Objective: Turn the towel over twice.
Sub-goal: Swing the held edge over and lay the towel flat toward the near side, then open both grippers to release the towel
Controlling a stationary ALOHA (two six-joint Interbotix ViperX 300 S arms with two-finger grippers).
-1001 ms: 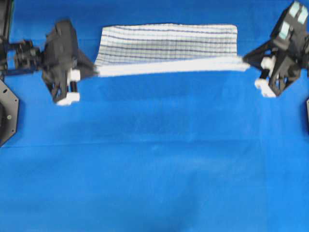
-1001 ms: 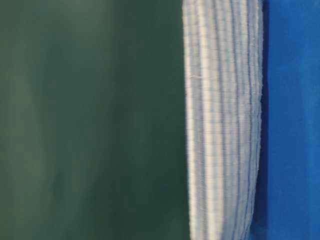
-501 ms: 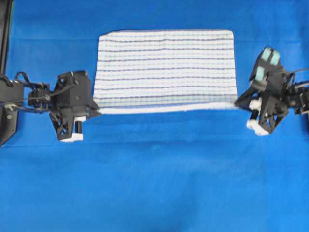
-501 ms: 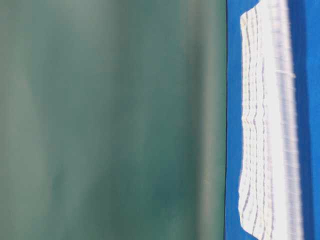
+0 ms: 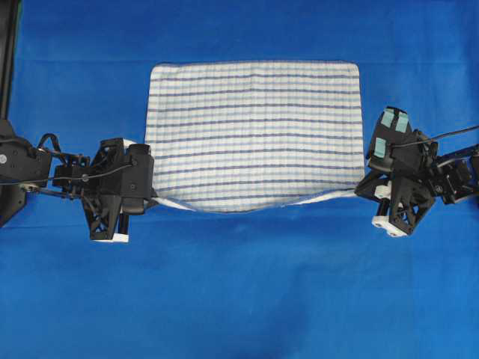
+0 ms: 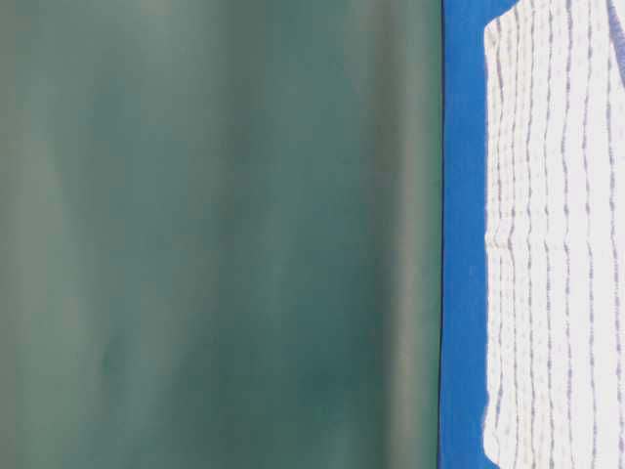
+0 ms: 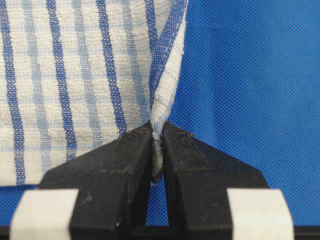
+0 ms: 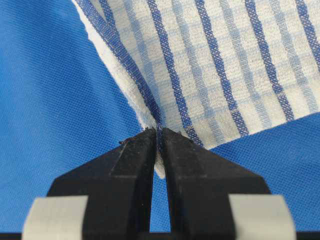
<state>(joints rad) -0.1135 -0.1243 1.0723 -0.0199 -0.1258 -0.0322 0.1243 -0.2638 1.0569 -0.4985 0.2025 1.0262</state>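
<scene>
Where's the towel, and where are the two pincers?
towel [image 5: 254, 127]: overhead view, middle of the striped cloth.
left pincer [image 7: 157, 150]: left wrist view, between the tips.
right pincer [image 8: 158, 145]: right wrist view, between the tips.

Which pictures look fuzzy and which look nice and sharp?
Table-level view: soft all over, the towel glaring white, its stripes smeared. Overhead view: fairly clear, towel stripes easy to follow. Left wrist view: sharp, the left hand pinching the towel's corner, weave showing. Right wrist view: sharp too, the right hand shut on the other corner.
</scene>
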